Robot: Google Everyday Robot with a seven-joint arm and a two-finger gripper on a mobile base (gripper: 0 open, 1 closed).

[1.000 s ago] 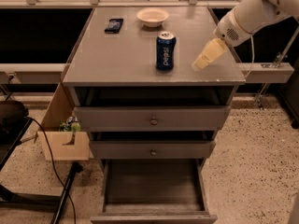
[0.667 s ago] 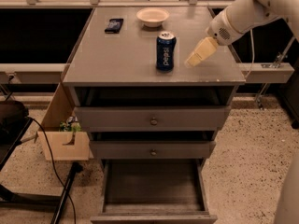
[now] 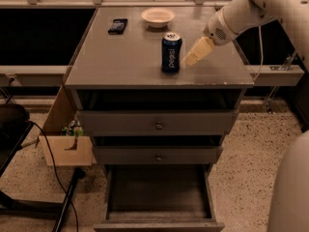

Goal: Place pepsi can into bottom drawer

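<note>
The pepsi can (image 3: pixel 171 52) stands upright on the cabinet top (image 3: pixel 130 62), dark blue with white lettering and a silver lid. My gripper (image 3: pixel 189 60) reaches in from the right on a white arm, its pale fingertips just to the right of the can and a little apart from it. The bottom drawer (image 3: pixel 158 192) is pulled out below, its dark floor bare. Both shallower drawers above it are pushed in.
A white bowl (image 3: pixel 157 17) and a dark phone (image 3: pixel 118 25) lie at the back of the cabinet top. A wooden box (image 3: pixel 67 149) and cables sit on the floor at the left. Part of the robot body fills the lower right corner.
The gripper has travelled left across the cabinet top, closing most of the gap to the can. The can and drawers have not moved.
</note>
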